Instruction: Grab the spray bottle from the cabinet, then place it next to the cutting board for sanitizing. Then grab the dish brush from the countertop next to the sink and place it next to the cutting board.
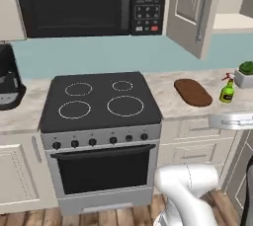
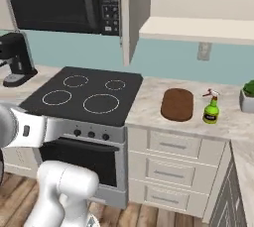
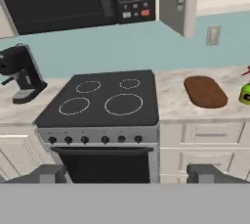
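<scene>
1. The gripper (image 3: 127, 174) is seen in the hand view with its two dark finger tips (image 3: 49, 173) spread wide apart at the bottom of the picture; nothing is held between them.
2. The gripper is pointed at a black stove (image 3: 100, 101), which is well apart from it.
3. The spray bottle (image 1: 227, 91) is set upright on the countertop (image 1: 168, 99), out of the cabinet (image 1: 195, 10).
4. In the left base view the bottle is found at about 3 o'clock of the picture, just beside the right end of the cutting board (image 1: 192, 92).
5. In the right base view the bottle (image 2: 212, 109) is likewise placed at 3 o'clock of the board (image 2: 177, 104), near it but not touching.
6. In the hand view a sliver of the bottle (image 3: 245, 91) is cut off at the right edge, at 3 o'clock of the board (image 3: 205, 91).
7. The board is laid flat on the countertop, at 3 o'clock of the stove.
8. The cabinet door is swung open above the board, at 12 o'clock of it, and a pale shelf (image 2: 198, 27) is shown inside.
9. A potted plant (image 1: 244, 74) is placed at 2 o'clock of the bottle in the left base view.
10. A microwave (image 1: 89, 3) is mounted at 12 o'clock of the stove.
11. A black coffee machine (image 3: 20, 74) is stood at 9 o'clock of the stove.
</scene>
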Robot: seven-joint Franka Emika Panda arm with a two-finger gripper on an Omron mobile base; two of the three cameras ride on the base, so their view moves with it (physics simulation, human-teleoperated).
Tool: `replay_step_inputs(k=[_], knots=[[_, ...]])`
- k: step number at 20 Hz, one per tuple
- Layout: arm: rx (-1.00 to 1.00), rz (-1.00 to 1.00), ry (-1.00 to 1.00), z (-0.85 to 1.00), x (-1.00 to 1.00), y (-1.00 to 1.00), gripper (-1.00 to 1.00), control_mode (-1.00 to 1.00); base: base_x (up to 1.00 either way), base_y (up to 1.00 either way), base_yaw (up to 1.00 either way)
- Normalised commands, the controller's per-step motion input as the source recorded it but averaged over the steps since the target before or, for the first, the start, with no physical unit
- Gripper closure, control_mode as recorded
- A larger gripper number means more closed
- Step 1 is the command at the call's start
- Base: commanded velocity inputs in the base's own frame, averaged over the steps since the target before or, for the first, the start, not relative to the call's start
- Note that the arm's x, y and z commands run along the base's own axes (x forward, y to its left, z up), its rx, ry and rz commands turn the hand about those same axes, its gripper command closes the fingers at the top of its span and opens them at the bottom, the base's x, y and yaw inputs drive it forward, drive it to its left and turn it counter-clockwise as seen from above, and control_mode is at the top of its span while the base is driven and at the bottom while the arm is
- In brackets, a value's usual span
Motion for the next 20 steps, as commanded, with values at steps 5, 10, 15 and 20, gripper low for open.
replay_step_inputs(k=[5,10,15,20], knots=[[0.0,0.0,0.0,0.0,0.0,0.0,-1.0,1.0,-0.44,0.57,0.84],[0.0,0.0,0.0,0.0,0.0,0.0,-1.0,1.0,-0.01,0.0,1.0],[0.0,0.0,0.0,0.0,0.0,0.0,-1.0,1.0,0.0,0.0,1.0],[0.0,0.0,0.0,0.0,0.0,0.0,-1.0,1.0,0.0,0.0,1.0]])
